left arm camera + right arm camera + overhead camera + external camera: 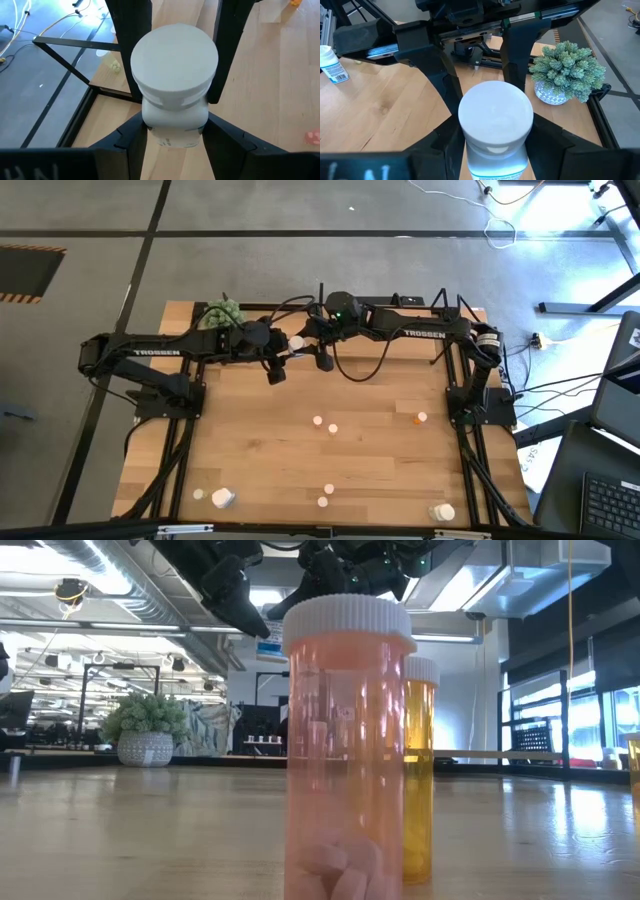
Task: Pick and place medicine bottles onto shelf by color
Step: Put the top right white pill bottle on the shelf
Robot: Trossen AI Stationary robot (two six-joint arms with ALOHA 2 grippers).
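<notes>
One white medicine bottle (296, 343) with a white cap (174, 55) stands upright in the air over the far middle of the table. My left gripper (175, 142) reaches it from the left and my right gripper (496, 150) from the right. Both are shut on it. Small pink and orange bottles with white tops stand scattered on the tabletop. Thin black frame bars (70, 60) show by the table's far edge. Whether they belong to the shelf I cannot tell. My left gripper pinches the bottle's white body (175, 125) just under the cap between its two fingers, slanting down from the table's left. The bottle is upright, cap up, clear of the table. My right gripper pinches the same body (496, 160) below the cap between its two fingers, slanting down from the table's right. Its fingers (222, 60) stand on the side opposite the left gripper's.
A green spiky plant ball (222, 313) in a pot sits at the far left. Larger white bottles stand near the front edge (222, 498) (443, 512). A pink bottle (348, 740) and an amber one (420, 770) stand close to the low camera.
</notes>
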